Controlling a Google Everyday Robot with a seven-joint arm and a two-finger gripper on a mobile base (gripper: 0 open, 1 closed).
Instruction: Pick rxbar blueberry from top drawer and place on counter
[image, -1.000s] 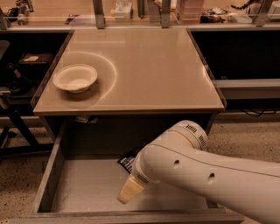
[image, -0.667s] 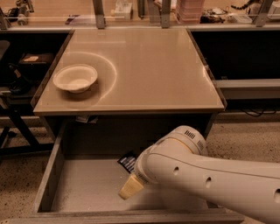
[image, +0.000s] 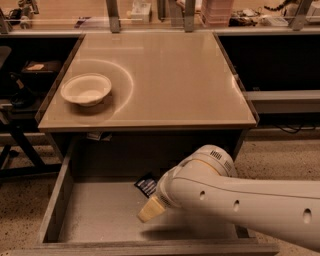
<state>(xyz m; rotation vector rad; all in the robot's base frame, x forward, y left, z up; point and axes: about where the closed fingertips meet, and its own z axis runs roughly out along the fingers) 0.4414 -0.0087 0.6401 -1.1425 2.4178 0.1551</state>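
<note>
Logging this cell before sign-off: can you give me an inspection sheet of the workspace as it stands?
Surface: counter, beige and glossy, with a bowl on it.
Job's things: top drawer pulled open below the counter; rxbar blueberry lies in it toward the back, partly hidden by the arm, not on the counter.
Clutter: white bowl on the counter's left side, looks empty.
Grippers: gripper down inside the drawer, just in front of the bar; contact cannot be judged.
Cables: dark cable on the floor at right.
Surroundings: cluttered shelf behind the counter; dark stand at left.
</note>
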